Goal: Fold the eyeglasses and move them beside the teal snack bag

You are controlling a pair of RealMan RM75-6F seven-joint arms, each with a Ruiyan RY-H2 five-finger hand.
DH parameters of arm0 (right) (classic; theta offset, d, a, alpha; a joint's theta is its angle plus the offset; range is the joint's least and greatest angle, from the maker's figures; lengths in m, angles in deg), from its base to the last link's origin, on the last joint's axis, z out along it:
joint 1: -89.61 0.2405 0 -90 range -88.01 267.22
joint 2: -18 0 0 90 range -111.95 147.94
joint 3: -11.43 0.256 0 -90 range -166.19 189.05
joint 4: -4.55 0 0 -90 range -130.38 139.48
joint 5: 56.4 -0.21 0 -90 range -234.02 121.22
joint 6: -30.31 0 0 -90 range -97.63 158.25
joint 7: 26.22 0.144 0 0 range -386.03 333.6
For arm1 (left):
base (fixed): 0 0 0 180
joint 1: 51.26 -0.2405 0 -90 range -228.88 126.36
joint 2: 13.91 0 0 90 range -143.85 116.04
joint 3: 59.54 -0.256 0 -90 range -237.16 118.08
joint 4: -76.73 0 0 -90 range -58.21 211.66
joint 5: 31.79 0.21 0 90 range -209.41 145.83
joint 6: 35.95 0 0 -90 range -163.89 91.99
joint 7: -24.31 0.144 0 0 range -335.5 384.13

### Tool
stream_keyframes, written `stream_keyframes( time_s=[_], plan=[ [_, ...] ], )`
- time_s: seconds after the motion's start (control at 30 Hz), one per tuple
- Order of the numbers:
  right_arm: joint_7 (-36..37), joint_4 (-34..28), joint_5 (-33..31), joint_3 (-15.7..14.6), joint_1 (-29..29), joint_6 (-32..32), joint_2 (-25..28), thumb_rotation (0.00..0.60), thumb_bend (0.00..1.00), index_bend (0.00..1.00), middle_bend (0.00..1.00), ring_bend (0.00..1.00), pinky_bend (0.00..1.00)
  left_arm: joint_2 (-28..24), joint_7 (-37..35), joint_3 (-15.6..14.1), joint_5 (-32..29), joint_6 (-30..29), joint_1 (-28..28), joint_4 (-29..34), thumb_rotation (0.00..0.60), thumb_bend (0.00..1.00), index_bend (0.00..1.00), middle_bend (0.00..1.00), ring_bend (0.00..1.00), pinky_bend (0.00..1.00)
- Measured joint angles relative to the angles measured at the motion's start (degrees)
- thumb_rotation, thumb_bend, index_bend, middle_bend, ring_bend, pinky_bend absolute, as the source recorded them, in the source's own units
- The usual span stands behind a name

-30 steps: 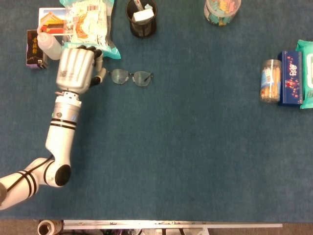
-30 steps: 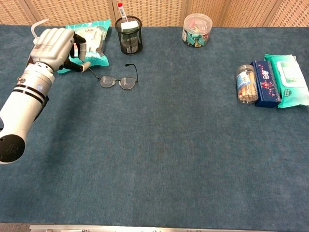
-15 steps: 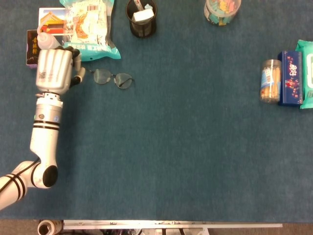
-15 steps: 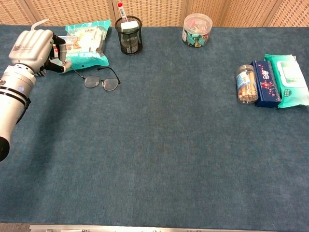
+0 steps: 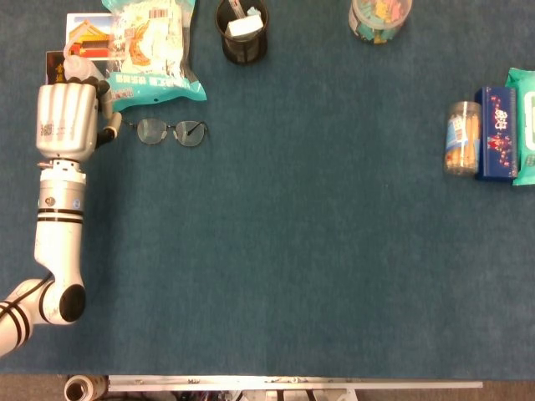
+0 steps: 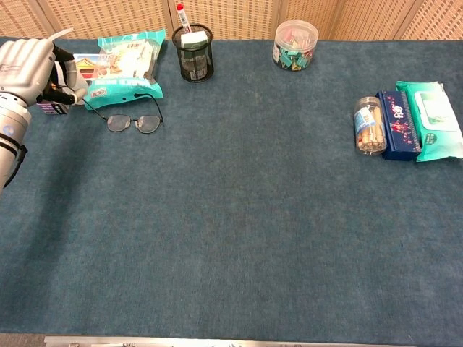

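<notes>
Beside the teal snack bag [image 5: 150,46], the left hand [image 5: 63,119] pinches the eyeglasses [image 5: 170,131] by one temple.

Nothing legible: the barcode on the teal snack bag [image 5: 152,40] is a blur, and the blue box [image 5: 496,132] shows only unreadable print.

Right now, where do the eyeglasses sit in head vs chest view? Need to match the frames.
Head view: eyeglasses upper left, on the table just below the teal snack bag, right of the left hand.
Chest view: eyeglasses upper left, just in front of the same bag, right of the left hand.
Shared landmark: the black mesh cup, right of the bag in both.
</notes>
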Motion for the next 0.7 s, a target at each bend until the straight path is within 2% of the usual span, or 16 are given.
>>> stream_keyframes(
  time_s=[0.23, 0.47, 0.6, 0.7],
  plan=[
    [0.0, 0.0, -0.1, 0.0, -0.2, -0.2, 0.2, 0.600, 0.17, 0.23, 0.34, 0.32, 0.54, -0.7, -0.2, -0.2, 0.6, -0.8, -0.7, 2.3, 0.600, 0.25, 0.65, 0.61, 0.59, 0.93],
    [0.0, -0.1, 0.0, 0.0, -0.1, -0.2, 0.1, 0.600, 0.17, 0.23, 0.34, 0.32, 0.54, -2.1, 0.3, -1.0, 3.2, -4.1, -1.8, 6.2, 0.600, 0.25, 0.41, 0.58, 0.57, 0.91],
    [0.0, -0.2, 0.0, 0.0, -0.1, -0.4, 0.2, 0.600, 0.17, 0.23, 0.34, 0.32, 0.54, -3.1, -0.1, -1.2, 4.6, -5.6, -2.5, 8.2, 0.600, 0.25, 0.28, 0.48, 0.56, 0.90],
    [0.0, -0.2, 0.0, 0.2, -0.2, -0.6, 0.4, 0.600, 0.17, 0.23, 0.34, 0.32, 0.54, -3.8, -0.6, -1.2, 5.3, -6.8, -3.1, 9.5, 0.600, 0.25, 0.24, 0.44, 0.55, 0.90]
  ],
)
